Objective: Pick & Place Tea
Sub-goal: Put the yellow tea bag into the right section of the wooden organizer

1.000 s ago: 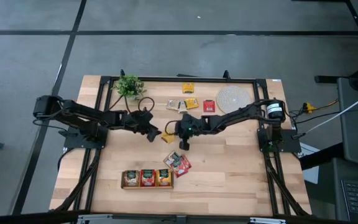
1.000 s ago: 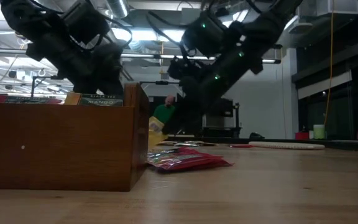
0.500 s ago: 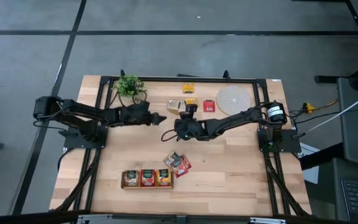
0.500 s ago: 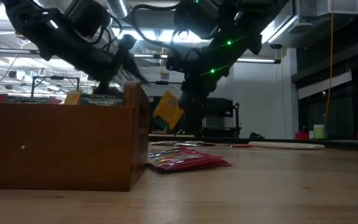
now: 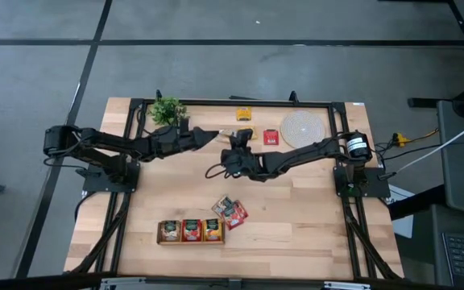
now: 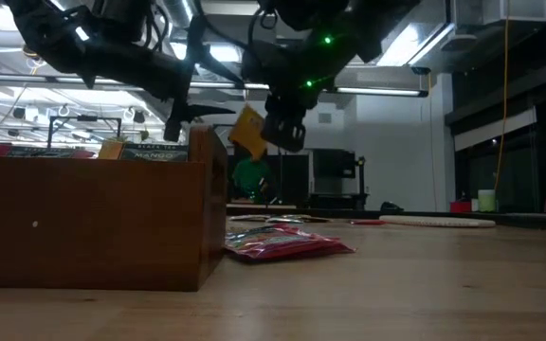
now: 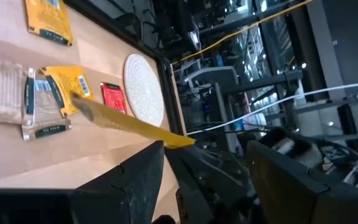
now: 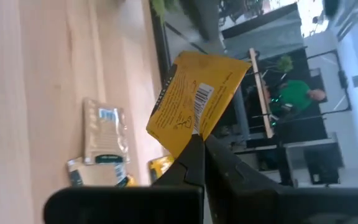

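1. Tea: one yellow sachet (image 8: 194, 106) is pinched in the right claw (image 8: 199, 149), fingers together on its lower edge, held up off the desk (image 5: 296, 209). In the low view it hangs tilted, upper centre of frame (image 6: 247, 129); in the left wrist view it shows edge-on as a yellow strip (image 7: 129, 122).
2. Right claw sits mid-desk in the high view, just left of centre (image 5: 234, 149).
3. Left claw (image 5: 213, 134) is apart and holds nothing, upper centre-left of the high view, near the right claw but not touching it; its two dark fingers (image 7: 129, 180) stand wide at the bottom of its wrist view.
4. Loose sachets at the desk's upper centre: two yellow ones (image 5: 243, 114), red one (image 5: 271, 136), pale clear ones (image 7: 5, 99).
5. A red sachet and a pale, dark-labelled one lie lower centre, just beside the wooden tray (image 5: 191, 241); the tray's three compartments hold pale/dark-green, red and yellow packs.
6. Round woven mat (image 5: 302, 127) upper right; small green plant (image 5: 167, 109) upper left.
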